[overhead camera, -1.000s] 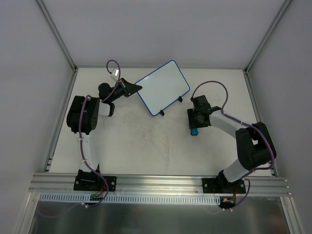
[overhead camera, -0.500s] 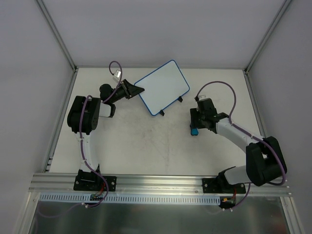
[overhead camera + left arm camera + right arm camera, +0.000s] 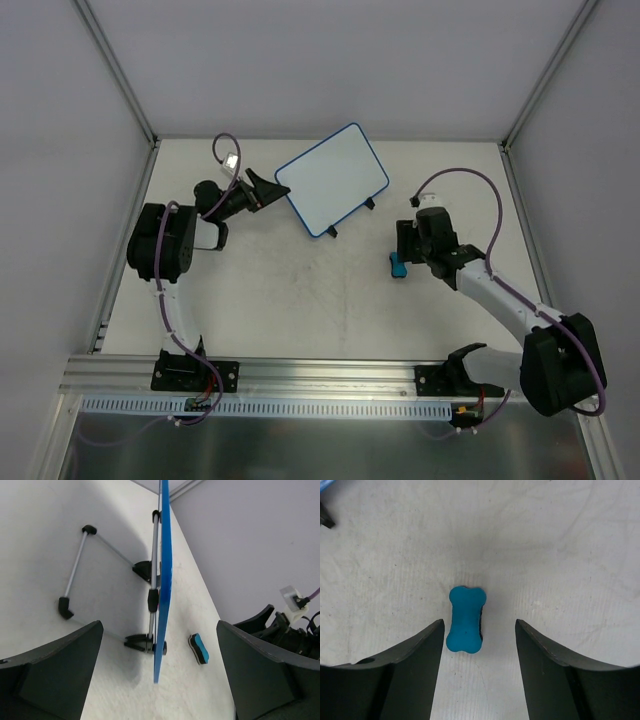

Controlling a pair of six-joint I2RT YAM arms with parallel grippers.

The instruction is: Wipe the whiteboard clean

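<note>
Currently the whiteboard point(image 3: 332, 180) stands propped on the table point(image 3: 300, 300), its face showing no marks. My left gripper point(image 3: 262, 190) sits just left of the whiteboard, jaws wide apart, gripping nothing. My right gripper point(image 3: 404, 248), near the whiteboard's right foot, is raised above the blue eraser point(image 3: 465, 620), jaws apart, not touching it. I judge wiping complete; next, retract both arms without knocking the whiteboard

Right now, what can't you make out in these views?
- Left wrist view: whiteboard stands edge-on, so its writing face is hidden.
- Top view: any faint marks on the whiteboard are too small to tell.
- Right wrist view: eraser underside hidden by its own blue top; whiteboard cut off at the top-left edge.
</note>
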